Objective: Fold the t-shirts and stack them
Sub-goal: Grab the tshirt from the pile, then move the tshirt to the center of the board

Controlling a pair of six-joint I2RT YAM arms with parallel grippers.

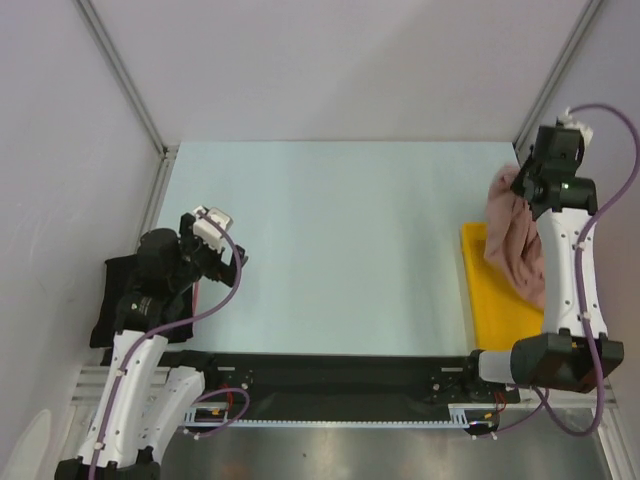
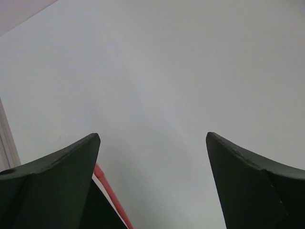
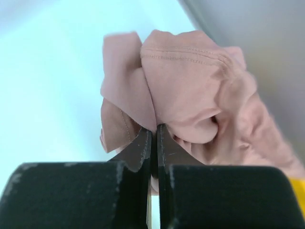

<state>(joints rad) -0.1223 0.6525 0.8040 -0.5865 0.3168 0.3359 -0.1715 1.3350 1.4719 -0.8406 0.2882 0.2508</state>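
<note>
The dusty pink t-shirt [image 1: 515, 235] hangs bunched from my right gripper [image 1: 522, 185], lifted above the yellow tray [image 1: 492, 290] at the table's right edge. In the right wrist view my right gripper [image 3: 154, 128] is shut on a fold of the pink t-shirt [image 3: 190, 81], which bulges past the fingertips. The black t-shirt [image 1: 115, 300] lies folded at the table's left edge, partly hidden under my left arm. My left gripper [image 1: 232, 262] is open and empty beside it; in the left wrist view [image 2: 152, 138] its fingers [image 2: 62, 167] stand wide apart over bare table.
The pale blue table top [image 1: 340, 240] stretches between the two arms. Metal frame posts [image 1: 125, 75] and white walls enclose the sides and back. A black rail [image 1: 330, 375] runs along the near edge.
</note>
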